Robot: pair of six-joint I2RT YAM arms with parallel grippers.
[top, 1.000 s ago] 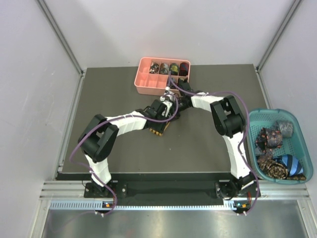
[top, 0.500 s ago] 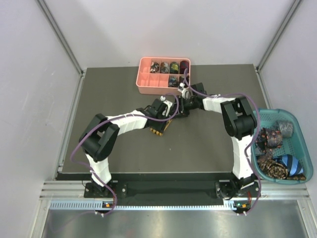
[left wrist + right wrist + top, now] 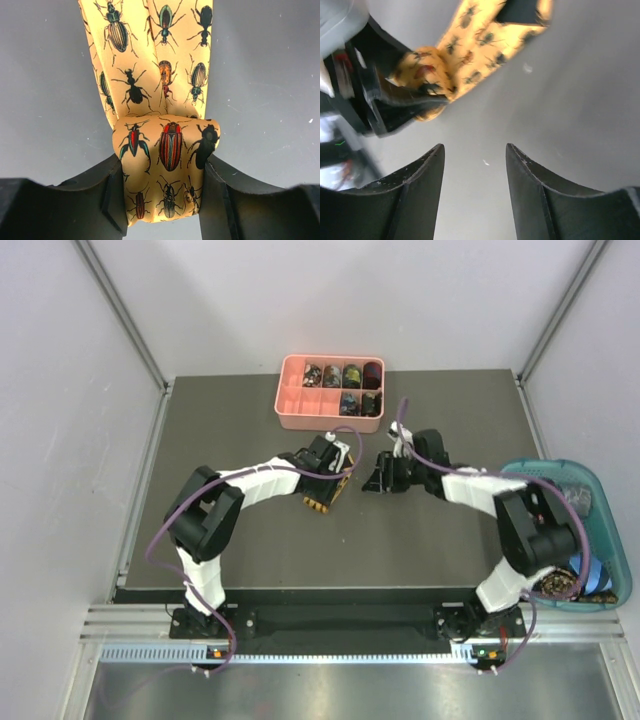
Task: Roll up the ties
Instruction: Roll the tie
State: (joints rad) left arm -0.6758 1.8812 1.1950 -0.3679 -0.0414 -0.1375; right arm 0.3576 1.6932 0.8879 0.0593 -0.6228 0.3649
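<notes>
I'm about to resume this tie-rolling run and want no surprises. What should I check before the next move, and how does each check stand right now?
1. Left tool grips the tie: ok, shut on the coiled end from both sides.
2. Tie fully rolled: not ok, flat lengths stretch away from the coil.
3. Right tool free to help: ok, open, empty and apart from the tie.
4. Tie's far end unsnagged: cannot tell, no view shows it clearly.
5. Tray has room: ok, its near-left compartments look empty.
</notes>
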